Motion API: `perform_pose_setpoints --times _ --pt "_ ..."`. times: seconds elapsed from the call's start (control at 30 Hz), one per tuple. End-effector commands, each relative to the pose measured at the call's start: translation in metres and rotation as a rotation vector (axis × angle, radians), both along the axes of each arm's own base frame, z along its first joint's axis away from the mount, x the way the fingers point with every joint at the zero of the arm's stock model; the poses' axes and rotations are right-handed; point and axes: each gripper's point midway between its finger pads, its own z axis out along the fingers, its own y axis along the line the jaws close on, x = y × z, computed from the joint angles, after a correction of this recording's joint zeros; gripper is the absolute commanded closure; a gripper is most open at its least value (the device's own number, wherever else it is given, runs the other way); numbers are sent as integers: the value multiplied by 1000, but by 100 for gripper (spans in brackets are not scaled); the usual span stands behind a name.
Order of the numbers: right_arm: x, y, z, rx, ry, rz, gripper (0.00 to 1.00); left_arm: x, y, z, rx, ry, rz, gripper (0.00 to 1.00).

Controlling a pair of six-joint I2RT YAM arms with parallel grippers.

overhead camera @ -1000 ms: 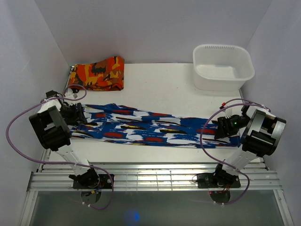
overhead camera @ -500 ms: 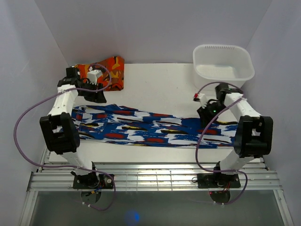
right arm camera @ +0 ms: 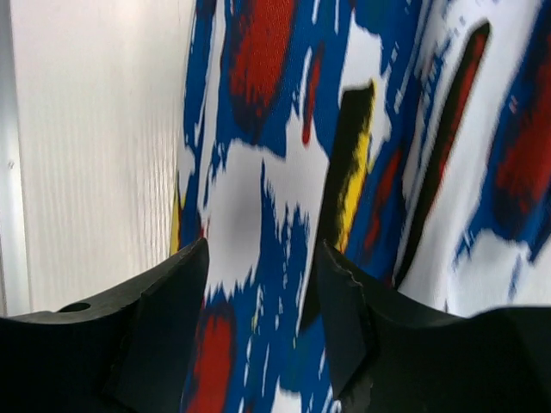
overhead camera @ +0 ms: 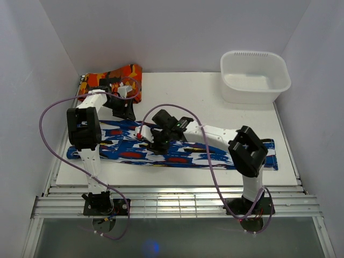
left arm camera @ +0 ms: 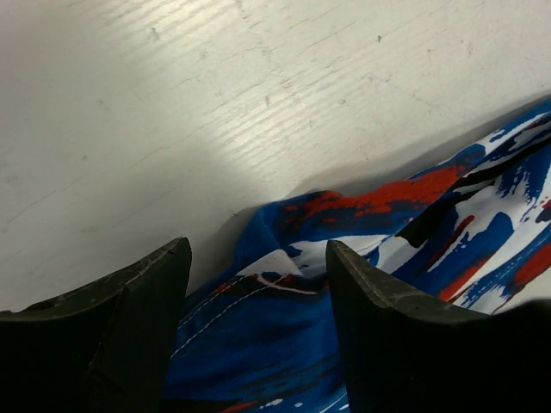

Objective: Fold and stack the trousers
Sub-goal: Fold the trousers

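Where the table (overhead camera: 199,102) meets its far-left corner, 1 folded orange-red-black cloth (overhead camera: 110,81) lies, apart from the rest. Just in front of it the L gripper (overhead camera: 128,115) points down at the far edge of the trousers (overhead camera: 183,158), near their L end. In the L wrist view the gripper (left arm camera: 258,249) has its jaws apart; the fingers (left arm camera: 129,318) don't meet. A bunched blue/red fold of cloth shows in the gap, w/ nothing clamped.

There is 1 pair of trousers, laid out long, L to R, across the near half of the table.

The R arm reaches across to the cloth's mid-left, w/ the R gripper (overhead camera: 156,144) over it. In the R wrist view the jaws are parted and the print fills the gap; can't tell if the tips touch the cloth.

2 arms, each w/ a purple cable (overhead camera: 45,115).

Far R: 1 white tub (overhead camera: 255,75), well apart from the trousers.
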Motion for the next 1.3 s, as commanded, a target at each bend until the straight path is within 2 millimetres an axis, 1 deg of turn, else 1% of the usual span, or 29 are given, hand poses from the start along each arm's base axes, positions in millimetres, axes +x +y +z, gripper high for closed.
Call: perform_pose_setpoints --times 0.0,0.07,0.1,0.13,0.17,0.2,0.27,0.3,0.33,0.37,0.4,0.47,0.5,0.53,0.63,0.73,0.83,0.9,0.93,0.97,1.0,1.03,1.07,1.1,1.13,1.17,1.2,1.23,1.27 --pt "6 44 -8 61 -22 -28 41 7 -10 21 -40 -49 -37 27" --pt "-1 59 -16 65 -4 -11 40 -2 -13 12 -65 -14 -50 32" --pt "-5 61 -34 33 31 -15 41 -5 -14 9 -68 -3 -54 39" --pt "-9 64 -39 23 44 -6 41 -9 -16 5 -78 10 -61 43" --pt "-16 62 -50 2 70 8 46 -10 -16 3 -79 14 -59 49" --pt "-21 58 -64 -30 89 16 49 -10 -16 2 -79 15 -58 62" --pt "-35 48 -85 -81 117 34 56 -5 -16 3 -78 -1 -49 76" --pt "-40 41 -94 -112 136 40 60 -1 -15 4 -76 -11 -43 96" --pt "-46 37 -100 -132 150 48 65 6 -14 5 -71 -34 -34 100" --pt "-53 30 -108 -153 175 55 75 11 -11 5 -54 -39 -13 100" --pt "-57 26 -110 -165 186 58 81 20 -10 11 -47 -69 -6 100" --pt "-63 17 -117 -192 201 53 92 33 -7 12 -32 -96 8 100" --pt "-64 15 -118 -196 206 53 92 43 -5 18 -22 -125 16 100" --pt "-66 13 -119 -200 210 54 92 50 -4 16 -13 -135 27 100" --pt "-77 8 -122 -212 231 66 92 69 3 21 20 -189 65 100" --pt "-84 4 -127 -226 240 76 92 79 10 16 54 -195 93 100" --pt "-88 4 -130 -233 238 83 92 83 18 11 98 -203 115 100" --pt "-87 4 -130 -239 236 83 92 84 20 17 109 -220 122 100" --pt "-84 10 -126 -227 228 82 92 84 19 22 106 -228 118 92" --pt "-80 12 -123 -228 218 73 87 85 18 31 93 -244 111 84" --pt "-78 12 -118 -237 219 62 81 84 17 52 74 -281 105 60" --pt "-75 15 -111 -228 214 52 76 82 17 66 63 -294 104 53" --pt "-67 26 -91 -184 197 41 63 79 17 78 46 -310 98 48" --pt "-56 26 -79 -162 200 14 56 74 22 104 41 -351 105 44" --pt "-52 29 -67 -135 223 -5 42 66 24 113 37 -342 105 40" --pt "-43 35 -40 -75 221 -18 37 59 29 121 38 -343 113 39" --pt "-27 31 -26 -41 237 -54 34 52 42 128 36 -340 140 36" --pt "-21 26 -15 -23 273 -83 28 38 47 143 33 -345 144 34" --pt "-21 25 7 32 306 -73 25 29 55 145 28 -335 153 33"
